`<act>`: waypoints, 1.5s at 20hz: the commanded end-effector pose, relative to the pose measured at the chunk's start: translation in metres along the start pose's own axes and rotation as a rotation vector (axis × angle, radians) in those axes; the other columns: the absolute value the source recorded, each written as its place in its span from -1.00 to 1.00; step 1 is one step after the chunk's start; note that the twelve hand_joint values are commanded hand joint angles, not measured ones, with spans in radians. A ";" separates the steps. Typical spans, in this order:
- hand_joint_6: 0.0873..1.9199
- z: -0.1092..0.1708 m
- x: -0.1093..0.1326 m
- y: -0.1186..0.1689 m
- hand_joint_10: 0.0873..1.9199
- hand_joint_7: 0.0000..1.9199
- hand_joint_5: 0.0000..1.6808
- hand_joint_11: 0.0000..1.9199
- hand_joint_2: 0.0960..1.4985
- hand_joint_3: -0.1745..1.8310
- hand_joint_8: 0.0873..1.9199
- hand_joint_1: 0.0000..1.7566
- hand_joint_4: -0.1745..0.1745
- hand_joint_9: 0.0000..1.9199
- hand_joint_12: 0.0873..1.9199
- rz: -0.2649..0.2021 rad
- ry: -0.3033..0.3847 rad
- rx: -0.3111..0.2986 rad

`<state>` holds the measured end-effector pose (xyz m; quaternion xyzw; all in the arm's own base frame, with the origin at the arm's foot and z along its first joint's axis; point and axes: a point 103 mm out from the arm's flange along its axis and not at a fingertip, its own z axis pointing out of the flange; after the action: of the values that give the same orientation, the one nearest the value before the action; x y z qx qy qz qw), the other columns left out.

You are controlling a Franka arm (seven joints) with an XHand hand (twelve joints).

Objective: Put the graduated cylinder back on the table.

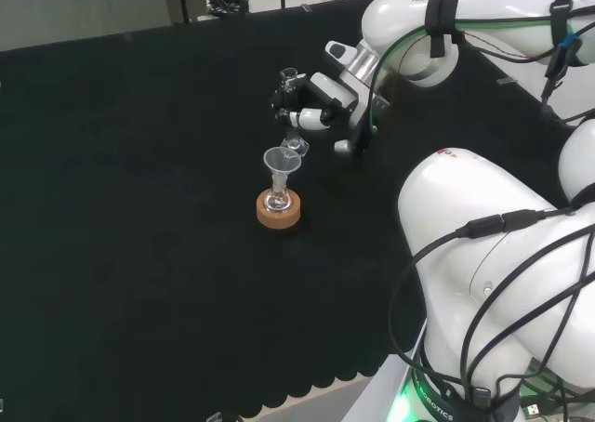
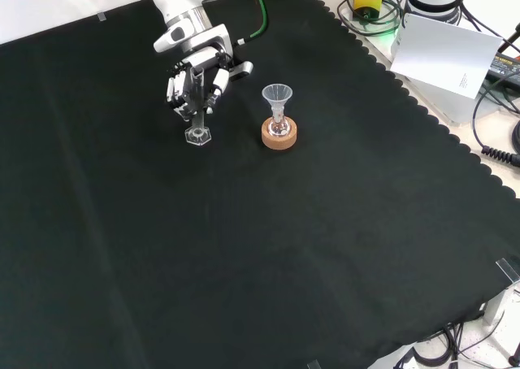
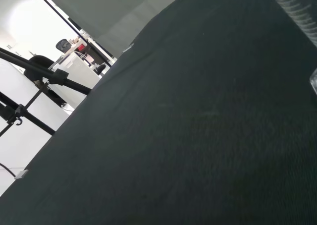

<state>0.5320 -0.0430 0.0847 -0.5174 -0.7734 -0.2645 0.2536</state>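
Note:
A clear graduated cylinder point(image 2: 196, 121) stands upright with its hexagonal foot point(image 2: 197, 136) at the black cloth; I cannot tell whether the foot touches it. The hand point(image 2: 195, 78) comes in from the front view's top, its fingers curled round the cylinder's upper part. In the head view the hand point(image 1: 314, 106) is left of the white arm links, with the cylinder's top point(image 1: 290, 75) above the fingers and its foot point(image 1: 296, 145) below. In the wrist view a clear marked stretch of the cylinder point(image 3: 293, 7) shows close by.
A small flask with a clear funnel in its neck sits on a cork ring point(image 2: 279, 135) just right of the cylinder in the front view, and in front of it in the head view point(image 1: 280, 210). A white sheet point(image 2: 443, 54) and cables lie beyond the cloth's scalloped edge.

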 end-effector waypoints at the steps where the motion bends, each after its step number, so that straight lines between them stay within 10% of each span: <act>1: -0.32 -0.003 0.000 -0.002 -1.00 -0.29 -0.12 -0.32 0.42 -0.94 -0.48 0.13 -0.04 0.10 0.17 -0.001 0.005 0.013; 14: -0.81 -0.030 0.007 -0.001 -1.00 -0.81 -0.60 -0.72 0.26 -1.00 -0.39 -0.04 -0.35 -0.30 0.38 0.039 -0.016 0.023; 30: -1.00 -0.127 0.048 -0.055 -1.00 -1.00 -0.76 -0.94 0.22 -1.00 -0.60 -0.11 -0.40 -0.54 0.47 0.189 -0.255 -0.027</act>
<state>0.5122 -0.0978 0.1625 -0.5833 -0.7532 -0.2177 0.2123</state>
